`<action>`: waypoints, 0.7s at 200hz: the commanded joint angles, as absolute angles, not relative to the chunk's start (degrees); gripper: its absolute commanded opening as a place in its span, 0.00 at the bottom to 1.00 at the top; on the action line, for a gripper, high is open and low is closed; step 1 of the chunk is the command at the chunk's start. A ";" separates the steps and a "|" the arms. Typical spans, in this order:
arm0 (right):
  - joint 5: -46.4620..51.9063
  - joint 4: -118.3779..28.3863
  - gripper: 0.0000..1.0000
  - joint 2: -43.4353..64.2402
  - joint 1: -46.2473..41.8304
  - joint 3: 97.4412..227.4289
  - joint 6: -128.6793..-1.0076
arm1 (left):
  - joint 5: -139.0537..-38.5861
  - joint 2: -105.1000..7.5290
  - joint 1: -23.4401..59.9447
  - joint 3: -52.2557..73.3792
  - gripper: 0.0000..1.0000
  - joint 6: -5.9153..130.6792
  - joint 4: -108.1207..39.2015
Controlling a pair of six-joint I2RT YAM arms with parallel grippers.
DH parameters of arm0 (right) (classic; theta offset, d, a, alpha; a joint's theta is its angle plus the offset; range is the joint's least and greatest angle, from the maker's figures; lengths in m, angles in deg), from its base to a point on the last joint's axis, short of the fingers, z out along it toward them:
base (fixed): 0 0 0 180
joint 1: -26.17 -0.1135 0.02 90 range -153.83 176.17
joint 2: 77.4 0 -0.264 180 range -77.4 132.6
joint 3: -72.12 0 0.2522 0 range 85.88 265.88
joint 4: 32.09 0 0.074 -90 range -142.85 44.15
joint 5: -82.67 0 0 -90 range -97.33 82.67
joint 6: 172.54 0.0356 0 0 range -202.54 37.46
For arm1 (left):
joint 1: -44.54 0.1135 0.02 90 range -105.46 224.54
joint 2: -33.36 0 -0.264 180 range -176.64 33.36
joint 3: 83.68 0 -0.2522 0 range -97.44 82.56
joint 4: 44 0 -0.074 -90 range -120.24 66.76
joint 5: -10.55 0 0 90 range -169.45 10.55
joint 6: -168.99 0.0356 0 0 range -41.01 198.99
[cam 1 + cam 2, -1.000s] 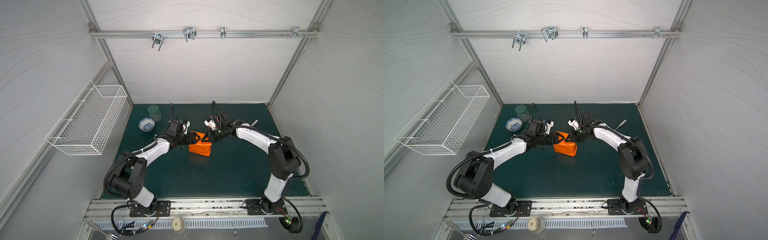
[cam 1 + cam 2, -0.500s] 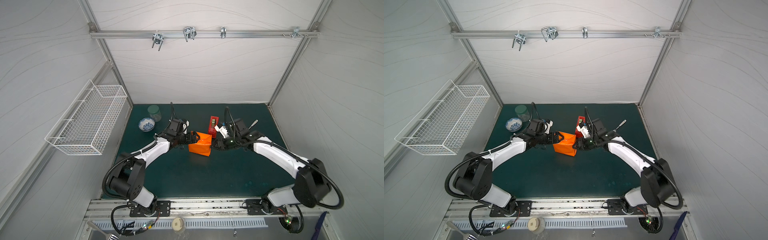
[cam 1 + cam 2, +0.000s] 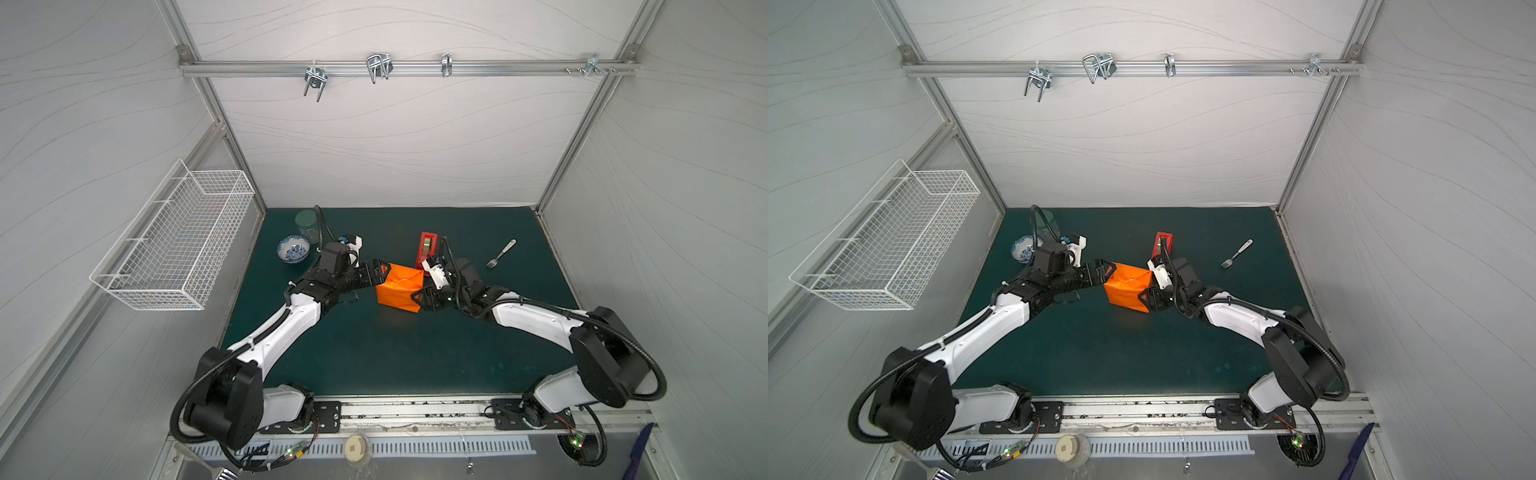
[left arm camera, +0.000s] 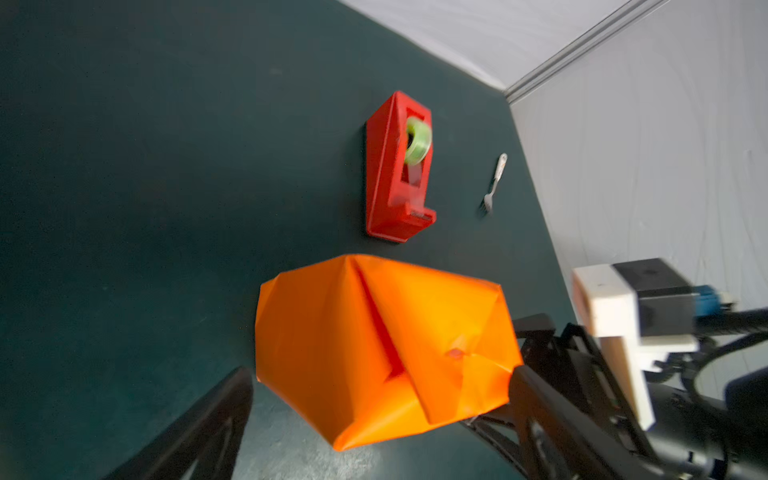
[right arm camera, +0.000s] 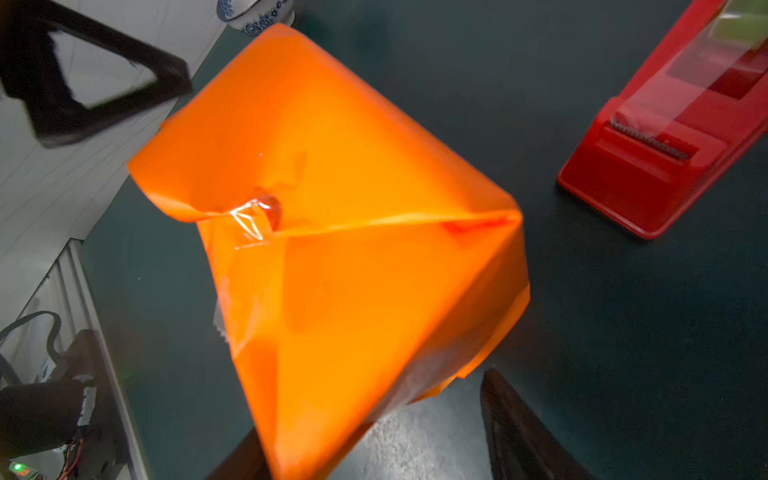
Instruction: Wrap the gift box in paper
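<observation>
The gift box is hidden under the paper (image 3: 399, 286), which forms an orange parcel sitting between the two grippers. The left gripper (image 3: 381, 271) is at one upper corner and the right gripper (image 3: 422, 286) is at the opposite side. Both have their jaws spread wide with the parcel ahead of and between the fingers. No finger (image 5: 83, 83) visibly presses the wrap, so neither looks clamped on it. The sheet is thin and glossy, so it will probably be slick, easy to crease and quick to tear under a pinch. The box inside should be stiff and light enough to slide if pushed from one side only. The folds meet at a seam held by a scrap of clear tape (image 5: 253, 220), and a loose edge (image 5: 478, 361) stands off the lower side near the right gripper's fingertip. A safe hold is likely flat against opposite box faces, or a pinch on that free flap, rather than on the taped seam. Just beyond the right gripper stands a red tape dispenser (image 3: 428, 249), and a fork (image 3: 503, 253) lies farther out to its side. A patterned bowl (image 3: 294, 249) and a jar (image 3: 306, 220) sit behind the left gripper's wrist. All of it rests on a dark green mat (image 3: 395, 353) that looks grippy. White panels enclose the space, with a wire basket (image 3: 178, 237) on the wall beside the left arm.
</observation>
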State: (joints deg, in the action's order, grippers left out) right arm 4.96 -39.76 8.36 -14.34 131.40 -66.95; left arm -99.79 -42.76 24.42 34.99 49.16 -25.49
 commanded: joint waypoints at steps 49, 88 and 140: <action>15.24 -29.98 0.58 7.86 -14.69 130.11 -68.18 | -111.82 -43.71 21.67 38.27 0.89 43.82 -33.82; 20.71 -31.20 0.52 1.75 -15.32 127.20 -64.30 | -113.58 -36.25 20.12 44.66 0.86 39.62 -33.79; 19.54 -37.41 0.52 -4.72 -17.41 124.13 -55.97 | -107.64 -25.17 18.30 48.78 0.88 35.75 -27.98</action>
State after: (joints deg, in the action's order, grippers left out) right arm 15.61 -36.52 -4.43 -15.80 123.29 -60.52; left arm -107.39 -27.79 19.22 49.50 38.28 -26.58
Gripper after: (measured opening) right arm 0.522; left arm 0.874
